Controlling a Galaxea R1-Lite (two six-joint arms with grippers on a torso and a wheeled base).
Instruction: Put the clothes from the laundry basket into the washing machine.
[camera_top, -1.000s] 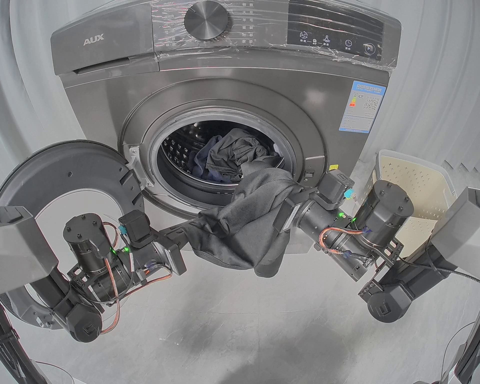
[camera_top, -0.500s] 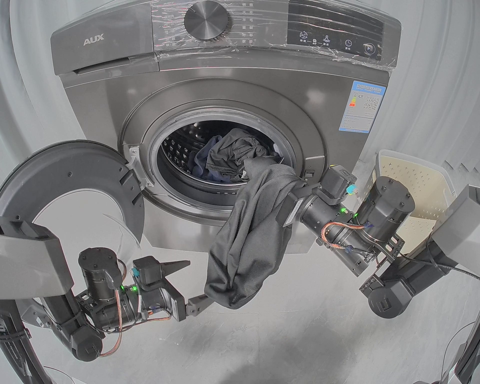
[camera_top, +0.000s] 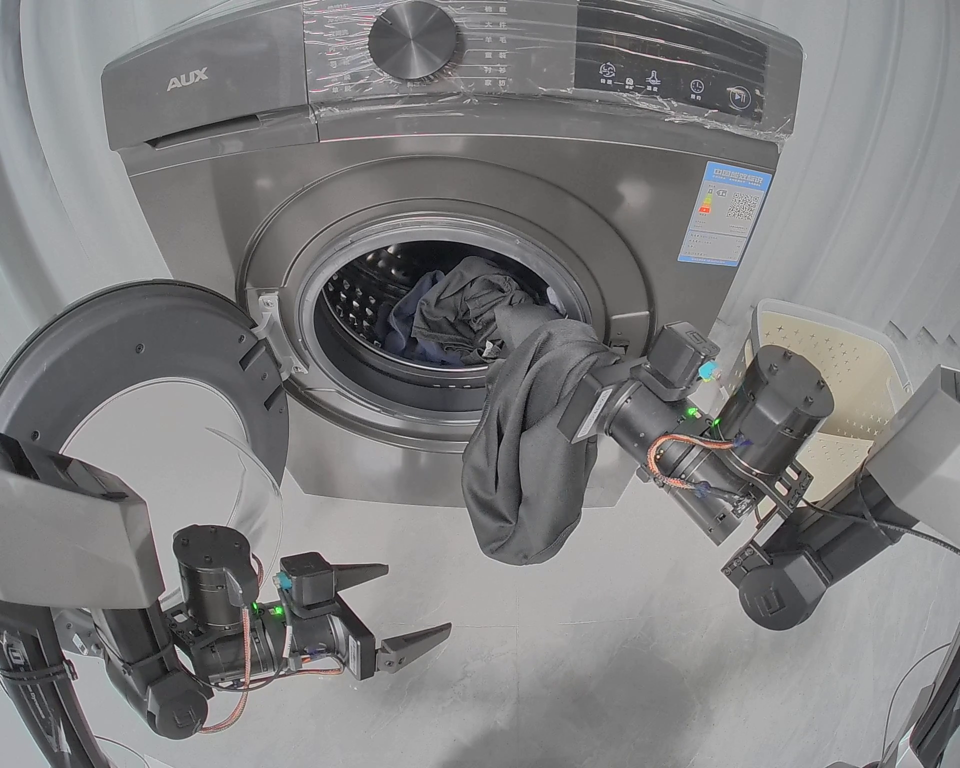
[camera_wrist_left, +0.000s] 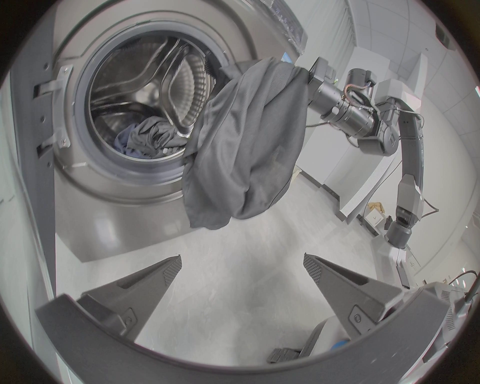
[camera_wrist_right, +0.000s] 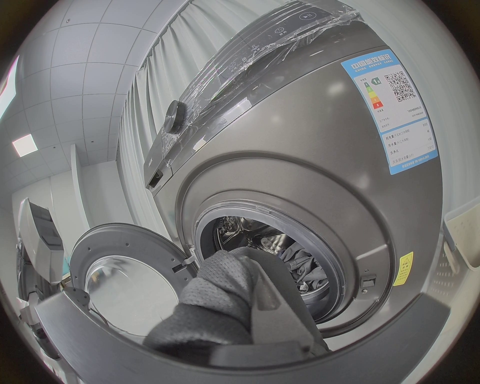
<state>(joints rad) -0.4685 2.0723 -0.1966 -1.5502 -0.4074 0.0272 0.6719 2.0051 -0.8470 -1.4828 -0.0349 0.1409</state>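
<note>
Head view, item one: dark garment (camera_top: 525, 450), held at its upper end by the right tool (camera_top: 572, 395), which is closed on a bunched fold at the right edge of the drum opening (camera_top: 440, 300) of the washing machine (camera_top: 450, 170). Long axis: near vertical, with the upper end at the rim and the bulk hanging outside, below the opening and off the floor. The bearing you need: the drum lies ahead of that tool and toward the robot's left, so the hanging bulk likely has to go up and inward. Item two: left tool (camera_top: 418, 598), spread wide, empty, low near the floor, well apart from the garment; the right arm is nearer. Item three: clothes in the drum (camera_top: 455, 310). Item four: laundry basket (camera_top: 840, 370), just right of the machine.
</note>
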